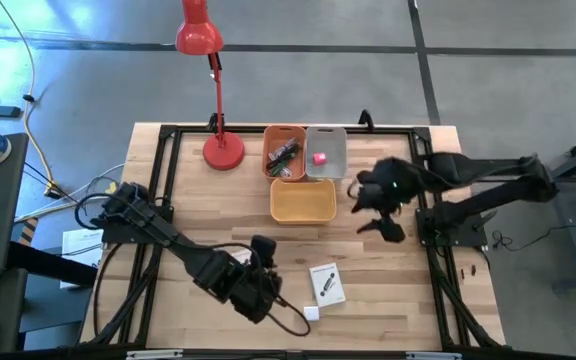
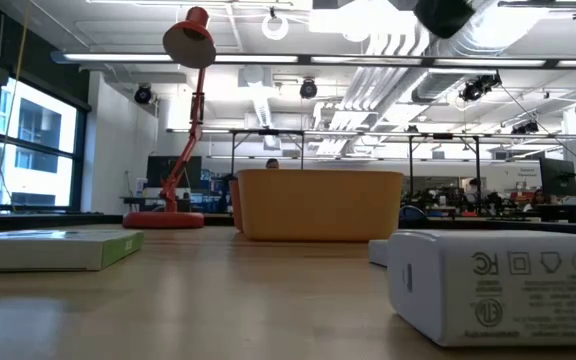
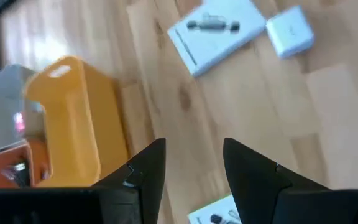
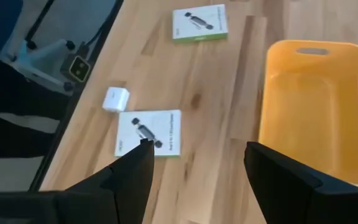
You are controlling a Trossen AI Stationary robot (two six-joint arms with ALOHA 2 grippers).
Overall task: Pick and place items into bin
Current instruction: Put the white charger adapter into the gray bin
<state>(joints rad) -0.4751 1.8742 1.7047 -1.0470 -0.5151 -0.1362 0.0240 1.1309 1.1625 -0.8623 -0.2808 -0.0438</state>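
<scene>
Both arms hung empty over the table: the left gripper (image 3: 191,171) with fingers parted above bare wood near the front, the right gripper (image 4: 194,168) spread wide beside the empty yellow bin (image 1: 303,201), likely ready for another pick. A white card (image 1: 326,283) and a white block (image 1: 311,313) lay unpicked. The block's markings showed in low view, unreadable to me

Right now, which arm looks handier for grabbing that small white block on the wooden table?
The left, probably. Its open left gripper hovers near the small white block at the table's front, while the open right gripper hangs farther off, beside the yellow plastic bin.
</scene>
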